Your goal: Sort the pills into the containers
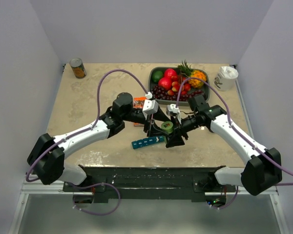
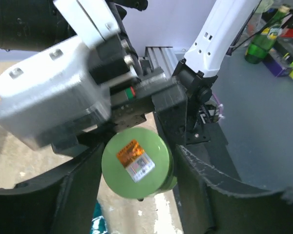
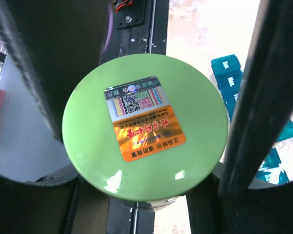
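Pill organiser [image 3: 232, 80] lettering shows only beside right gripper [image 3: 145, 129], clamping green bottle [image 3: 185, 161]; left gripper [image 2: 136, 183] flanks it, grip unclear.

White shells, black joints — left arm [image 1: 80, 134], right arm [image 1: 234, 134]. Purple cable [image 1: 107, 80] off each. White camera block [image 1: 150, 108] at wrists. Black, scuffed — left gripper [image 2: 136, 163], right gripper [image 3: 146, 136].

Table [image 1: 78, 112]: organiser [image 1: 147, 142], fruit tray [image 1: 152, 82], can [image 1: 78, 68].
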You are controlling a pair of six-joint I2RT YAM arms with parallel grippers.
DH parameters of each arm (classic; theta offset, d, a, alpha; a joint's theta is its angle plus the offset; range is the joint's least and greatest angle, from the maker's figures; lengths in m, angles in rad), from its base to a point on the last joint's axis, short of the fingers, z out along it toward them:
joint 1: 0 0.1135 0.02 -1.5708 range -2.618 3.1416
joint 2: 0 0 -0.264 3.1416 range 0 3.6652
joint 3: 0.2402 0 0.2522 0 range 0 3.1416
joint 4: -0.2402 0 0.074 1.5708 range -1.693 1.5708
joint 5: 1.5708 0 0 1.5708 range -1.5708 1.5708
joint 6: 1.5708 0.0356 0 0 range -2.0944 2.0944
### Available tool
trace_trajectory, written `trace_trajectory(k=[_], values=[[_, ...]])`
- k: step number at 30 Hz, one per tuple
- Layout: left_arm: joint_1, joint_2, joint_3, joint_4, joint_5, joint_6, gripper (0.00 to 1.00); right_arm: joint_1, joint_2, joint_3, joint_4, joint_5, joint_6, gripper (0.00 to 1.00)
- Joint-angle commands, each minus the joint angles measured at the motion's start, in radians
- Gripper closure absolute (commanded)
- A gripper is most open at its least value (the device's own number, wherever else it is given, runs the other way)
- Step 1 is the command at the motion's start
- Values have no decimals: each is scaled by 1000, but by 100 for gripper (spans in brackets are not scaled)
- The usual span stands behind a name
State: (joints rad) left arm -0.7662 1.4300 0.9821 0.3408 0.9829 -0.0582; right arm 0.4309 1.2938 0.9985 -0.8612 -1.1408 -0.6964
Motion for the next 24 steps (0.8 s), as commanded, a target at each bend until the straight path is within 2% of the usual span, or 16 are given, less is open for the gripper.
trace_trajectory(k=[1,6,11,14,16,20,24], values=[[13,-121,-92,207,-87,-20,29,-7,-76,46,31,-7,72,100],[38,-247,-184,169,-223,-141,28,-6,-99,54,36,116,72,100],[38,-362,-266,202,-429,-360,12,-4,-114,51,60,200,77,100],[31,-356,-255,193,-458,-454,10,-6,-117,51,60,211,77,100],[15,-330,-238,160,-472,-459,10,-6,-116,51,62,208,78,100],[-57,-284,-171,84,-526,-344,9,-6,-114,52,59,197,80,100],[-71,-218,-128,64,-523,-308,9,-4,-114,52,56,188,80,100]])
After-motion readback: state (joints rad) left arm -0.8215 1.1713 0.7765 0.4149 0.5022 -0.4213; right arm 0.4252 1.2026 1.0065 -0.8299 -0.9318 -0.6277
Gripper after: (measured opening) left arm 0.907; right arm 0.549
